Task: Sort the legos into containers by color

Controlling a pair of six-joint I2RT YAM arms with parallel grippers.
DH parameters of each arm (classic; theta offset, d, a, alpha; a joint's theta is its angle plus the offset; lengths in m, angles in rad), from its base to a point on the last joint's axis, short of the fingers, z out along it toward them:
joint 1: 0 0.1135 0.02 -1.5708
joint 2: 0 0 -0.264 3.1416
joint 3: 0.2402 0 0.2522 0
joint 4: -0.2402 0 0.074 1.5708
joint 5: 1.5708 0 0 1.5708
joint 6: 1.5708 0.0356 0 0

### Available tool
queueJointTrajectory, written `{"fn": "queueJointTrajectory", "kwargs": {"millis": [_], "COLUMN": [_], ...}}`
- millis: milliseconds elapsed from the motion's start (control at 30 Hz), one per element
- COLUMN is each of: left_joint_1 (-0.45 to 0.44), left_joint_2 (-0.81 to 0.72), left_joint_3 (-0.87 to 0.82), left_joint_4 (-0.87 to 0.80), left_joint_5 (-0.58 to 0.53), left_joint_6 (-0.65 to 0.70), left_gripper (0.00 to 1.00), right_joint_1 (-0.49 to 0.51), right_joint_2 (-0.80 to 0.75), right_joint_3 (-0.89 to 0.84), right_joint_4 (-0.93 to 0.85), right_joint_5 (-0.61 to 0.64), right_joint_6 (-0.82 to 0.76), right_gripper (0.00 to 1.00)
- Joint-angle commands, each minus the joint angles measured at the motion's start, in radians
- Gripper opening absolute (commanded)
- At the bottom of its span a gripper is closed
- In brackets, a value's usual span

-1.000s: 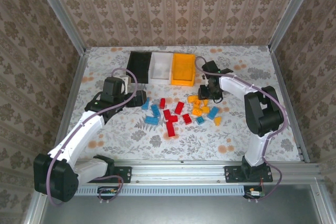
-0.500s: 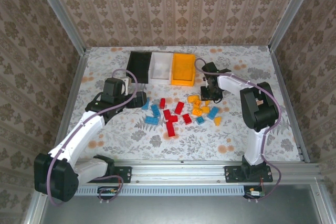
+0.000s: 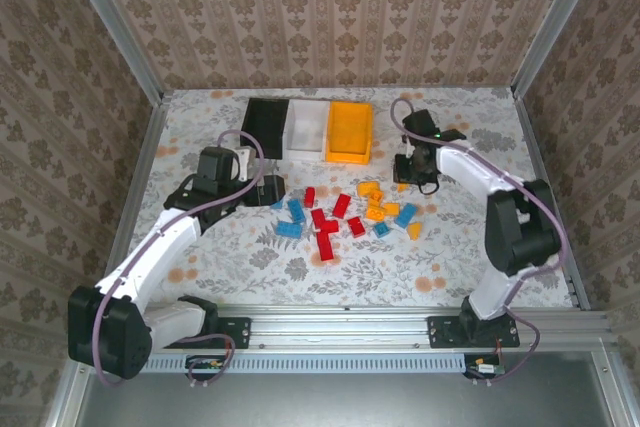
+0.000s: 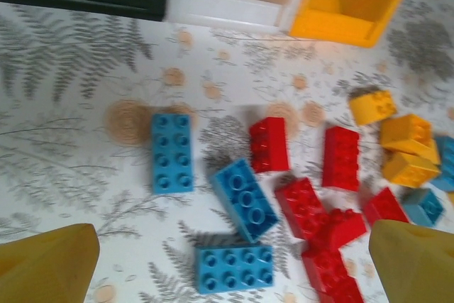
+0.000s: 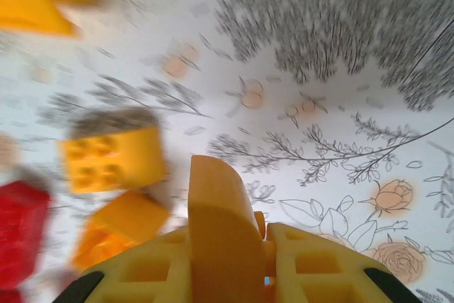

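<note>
**Carry the orange brick over the orange bin before letting go**

The right gripper (image 3: 411,177) is clenched on what looks to be an orange brick (image 5: 319,260). It is held above the bench (image 3: 250,257), just right of the loose pile of bricks (image 3: 345,212). The orange bin (image 3: 350,154) stands near, to the gripper's left and farther back, in a row with the white bin (image 3: 304,150) and the black bin (image 3: 262,137).

I judge the good way is to travel high enough to pass the near wall, stop above the middle of the opening, and only then release. The left gripper (image 3: 265,188) hangs released beside the blue bricks (image 4: 172,152), so the two paths should not cross.
</note>
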Motion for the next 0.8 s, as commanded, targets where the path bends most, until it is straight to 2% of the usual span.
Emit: {"fn": "queueJointTrajectory", "kwargs": {"millis": [0,167,333,467,767], "left_joint_1": [-0.036,-0.142,-0.223,-0.25,-0.253], "left_joint_2": [0.032,0.078,0.131,0.16,0.197], "left_joint_3": [0.058,0.096,0.11,0.107,0.075], "left_joint_4": [0.038,0.024,0.017,0.007,0.0], "left_joint_5": [0.114,0.095,0.058,0.048,0.046], "left_joint_6": [0.008,0.044,0.052,0.059,0.045], "left_gripper": [1.0,1.0,1.0,1.0,1.0], "right_joint_1": [0.0,0.011,0.05,0.077,0.118], "right_joint_2": [-0.097,-0.07,0.098,0.25,0.571], "right_joint_3": [0.041,0.187,0.391,0.551,0.87], "right_joint_4": [-0.03,-0.059,-0.095,-0.114,-0.186], "right_joint_5": [-0.081,-0.143,-0.169,-0.166,-0.106], "right_joint_6": [0.05,0.068,0.072,0.078,0.066], "right_gripper": [0.18,0.18,0.18,0.17,0.17]}}
